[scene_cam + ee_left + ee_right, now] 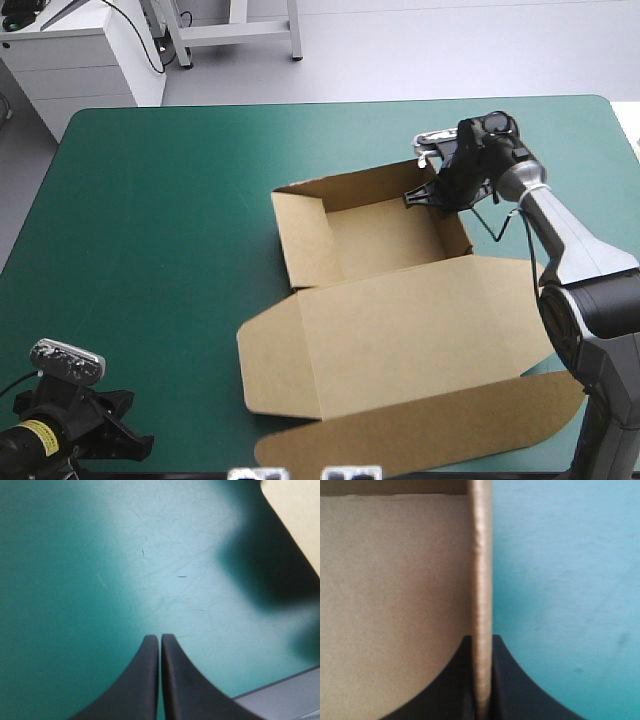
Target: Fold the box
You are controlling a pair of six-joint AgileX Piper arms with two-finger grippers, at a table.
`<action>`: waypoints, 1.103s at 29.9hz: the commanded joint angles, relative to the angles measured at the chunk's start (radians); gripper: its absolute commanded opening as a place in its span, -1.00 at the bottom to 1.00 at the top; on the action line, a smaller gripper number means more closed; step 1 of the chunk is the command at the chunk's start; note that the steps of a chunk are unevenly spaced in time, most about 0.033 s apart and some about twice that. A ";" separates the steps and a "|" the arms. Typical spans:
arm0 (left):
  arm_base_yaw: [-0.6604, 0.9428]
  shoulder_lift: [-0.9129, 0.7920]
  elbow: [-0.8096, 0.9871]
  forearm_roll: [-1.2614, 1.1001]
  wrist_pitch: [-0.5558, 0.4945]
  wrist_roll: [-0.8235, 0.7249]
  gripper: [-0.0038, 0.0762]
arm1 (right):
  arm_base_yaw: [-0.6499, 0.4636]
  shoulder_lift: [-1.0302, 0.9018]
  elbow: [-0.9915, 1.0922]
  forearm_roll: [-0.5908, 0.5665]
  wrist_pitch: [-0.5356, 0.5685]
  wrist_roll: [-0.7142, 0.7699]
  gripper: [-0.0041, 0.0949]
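Note:
The brown box (390, 300) lies in the middle of the teal-green table as an open tray with raised walls, its lid flat toward the near edge with flaps spread. My right gripper (432, 193) sits at the tray's far right corner, shut on the right wall; in the right wrist view the wall's edge (482, 595) runs upright between the two black fingers (462, 680). My left gripper (105, 430) hovers above the near left corner of the table, away from the box. Its fingers (145, 680) are shut with nothing between them, over bare cover.
A corner of the box's flap (300, 515) shows ahead and to the side of the left gripper. The table's near edge (280, 692) lies close beside that gripper. A white cabinet (70, 60) stands beyond the far left corner.

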 commanded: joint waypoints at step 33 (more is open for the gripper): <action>-0.002 0.009 -0.024 0.000 -0.058 0.018 -0.92 | -0.662 -0.007 -0.167 -0.013 -0.044 -0.069 0.45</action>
